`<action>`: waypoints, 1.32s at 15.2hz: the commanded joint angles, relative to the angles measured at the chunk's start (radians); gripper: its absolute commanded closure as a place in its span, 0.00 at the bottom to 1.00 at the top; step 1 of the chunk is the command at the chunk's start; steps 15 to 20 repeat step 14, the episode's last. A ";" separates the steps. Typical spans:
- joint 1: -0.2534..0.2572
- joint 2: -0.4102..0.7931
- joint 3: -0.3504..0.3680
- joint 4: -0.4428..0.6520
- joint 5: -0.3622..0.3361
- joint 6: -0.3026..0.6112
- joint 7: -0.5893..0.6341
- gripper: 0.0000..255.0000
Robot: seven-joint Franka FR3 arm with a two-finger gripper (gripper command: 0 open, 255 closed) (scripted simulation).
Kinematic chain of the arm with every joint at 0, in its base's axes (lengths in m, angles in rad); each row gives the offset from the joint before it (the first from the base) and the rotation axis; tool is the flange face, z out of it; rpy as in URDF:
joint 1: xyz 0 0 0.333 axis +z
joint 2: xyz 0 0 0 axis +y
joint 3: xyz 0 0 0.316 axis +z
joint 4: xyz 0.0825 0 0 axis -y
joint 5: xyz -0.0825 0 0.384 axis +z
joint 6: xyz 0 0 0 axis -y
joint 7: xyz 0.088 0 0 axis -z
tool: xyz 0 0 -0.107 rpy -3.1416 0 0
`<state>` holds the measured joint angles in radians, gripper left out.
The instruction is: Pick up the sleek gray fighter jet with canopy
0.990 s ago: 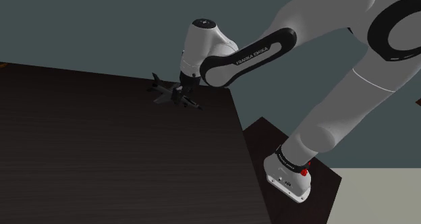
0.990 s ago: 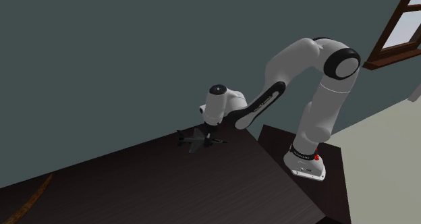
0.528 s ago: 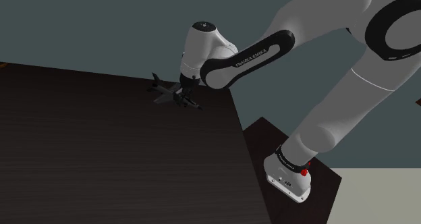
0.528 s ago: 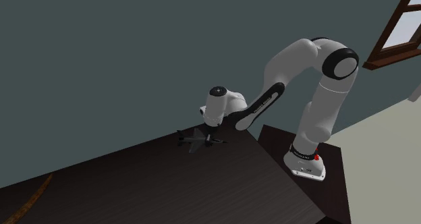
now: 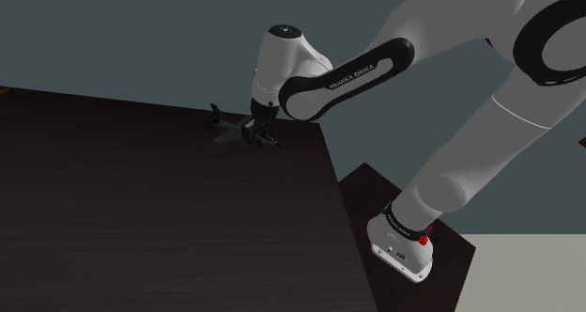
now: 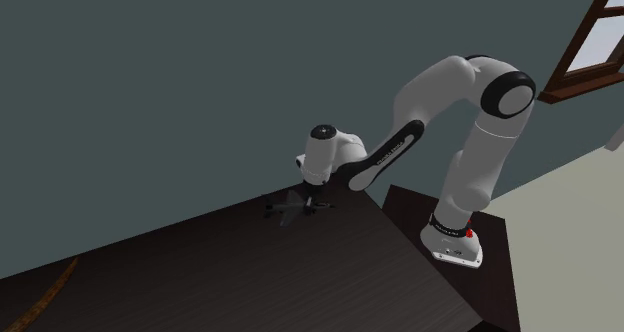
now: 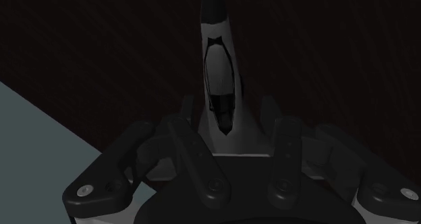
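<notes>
A small dark grey fighter jet [image 5: 228, 128] with a glossy canopy sits at the far right corner of the dark table [image 5: 141, 216]. My black gripper [image 5: 255, 132] comes down on its body from above, shut on the fuselage. In the wrist view the two fingers [image 7: 195, 155] clasp the jet [image 7: 219, 67] just behind the canopy, with the nose pointing away from the hand. The second exterior view has the jet [image 6: 285, 209] under the gripper [image 6: 308, 201], close to the wall.
The table's right edge [image 5: 333, 169] runs just beside the jet, and the grey-green wall [image 6: 200, 80] stands right behind it. The arm's stand [image 5: 413, 254] is lower right. A tan curved strip [image 6: 50, 290] lies far off on the table. A window frame [image 6: 590, 40] sits upper right.
The fingers have closed on the jet's body. The jet's nose has come up a little and the hand has shifted slightly.
</notes>
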<state>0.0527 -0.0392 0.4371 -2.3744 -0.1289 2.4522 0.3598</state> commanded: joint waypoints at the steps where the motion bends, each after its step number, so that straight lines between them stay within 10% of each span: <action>1: 0.001 -0.017 -0.001 0.010 0.015 -0.025 -0.013 1.00; 20: 0.008 -0.108 -0.012 0.080 0.080 -0.175 -0.071 1.00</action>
